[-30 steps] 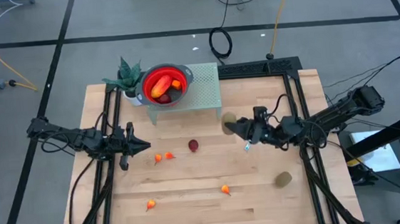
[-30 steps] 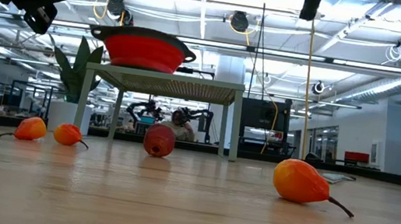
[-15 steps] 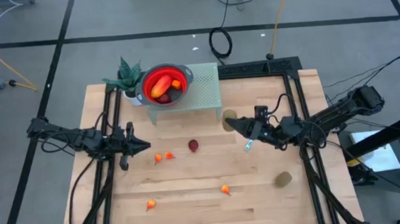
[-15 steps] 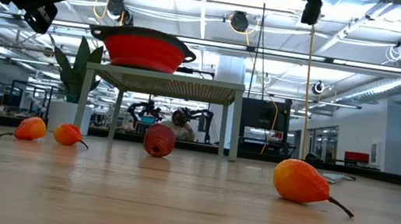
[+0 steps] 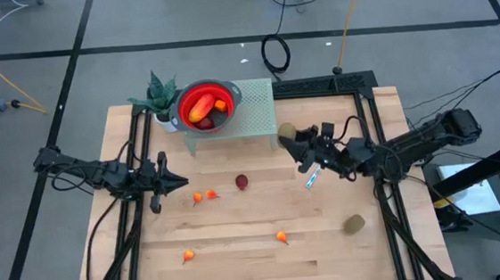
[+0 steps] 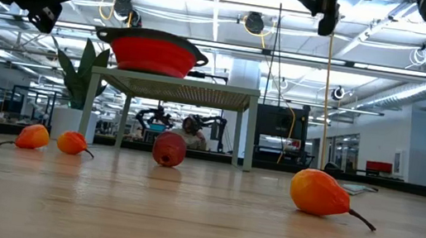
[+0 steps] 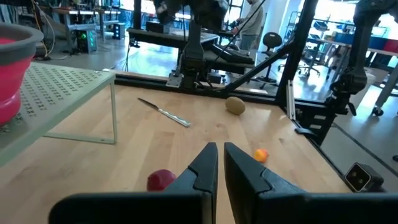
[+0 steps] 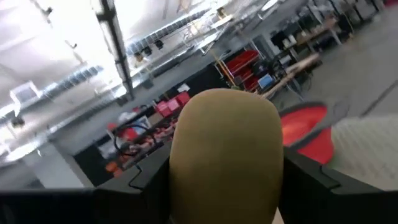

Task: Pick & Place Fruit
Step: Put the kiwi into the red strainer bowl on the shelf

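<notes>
right gripper (image 5: 291, 138): your working claw, raised above the table, just beside the near corner of the green perforated stand (image 5: 257, 113); its jaws are clamped on a brownish-green oval fruit (image 5: 287, 132).
held fruit, wrist view: the brownish-green oval fruit (image 8: 225, 158) fills the space between the two dark fingers (image 8: 140, 186); you see the red bowl (image 8: 308, 132) beyond it.
red bowl (image 5: 204, 106): on top of the stand, further along from your right claw; it holds a red-orange oval (image 5: 200, 113) and other small pieces.
left gripper (image 5: 178, 182): waits over the left part of the table, fingers pressed together, nothing between them; the wrist view shows the two tips (image 7: 217, 163) nearly touching.
dark red round fruit (image 5: 242, 183): on the wood between the two claws, nearer the left one; in the left wrist view it lies just beside the fingertips (image 7: 161, 180).
two small orange fruits (image 5: 204, 196): side by side on the wood, just ahead of the left claw and below its level.
second brownish-green oval (image 5: 354, 224): on the table near the right arm, well apart from your right claw, toward the front edge.
orange fruit, front centre (image 5: 281, 238): alone on the wood, well apart from both claws.
orange fruit, front left (image 5: 187, 255): near the front edge, well apart from the left claw.
blue-and-white stick (image 5: 310, 181): flat on the wood, just under the right arm, close behind the claw.
plant (image 5: 159, 94): beside the bowl, on the side away from your right claw.
</notes>
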`<state>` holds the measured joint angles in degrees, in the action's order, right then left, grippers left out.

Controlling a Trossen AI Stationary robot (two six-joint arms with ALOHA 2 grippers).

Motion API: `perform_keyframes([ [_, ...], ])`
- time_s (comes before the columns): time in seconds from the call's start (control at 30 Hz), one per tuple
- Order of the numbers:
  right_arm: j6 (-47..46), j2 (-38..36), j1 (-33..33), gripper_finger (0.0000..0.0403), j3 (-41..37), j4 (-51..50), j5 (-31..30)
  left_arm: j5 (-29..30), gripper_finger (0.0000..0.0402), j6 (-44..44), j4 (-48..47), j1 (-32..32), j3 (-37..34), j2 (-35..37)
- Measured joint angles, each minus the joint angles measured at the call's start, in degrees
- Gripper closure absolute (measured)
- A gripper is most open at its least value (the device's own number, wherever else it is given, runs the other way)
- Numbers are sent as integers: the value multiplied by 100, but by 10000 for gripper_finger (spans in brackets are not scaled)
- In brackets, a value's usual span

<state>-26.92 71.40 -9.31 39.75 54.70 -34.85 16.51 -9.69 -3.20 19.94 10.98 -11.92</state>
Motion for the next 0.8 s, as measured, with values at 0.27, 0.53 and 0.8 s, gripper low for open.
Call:
perform_keyframes([
  [0.27,1073,0,766,192,424,-655,1217,23,376,-126,9,0,0,0],
  [0.53,2423,0,1261,192,1315,-2281,2071,434,376,-748,760,0,0,-7],
  [0.8,3619,81,1308,192,1872,-2803,2300,1041,376,-913,2343,0,0,-82],
])
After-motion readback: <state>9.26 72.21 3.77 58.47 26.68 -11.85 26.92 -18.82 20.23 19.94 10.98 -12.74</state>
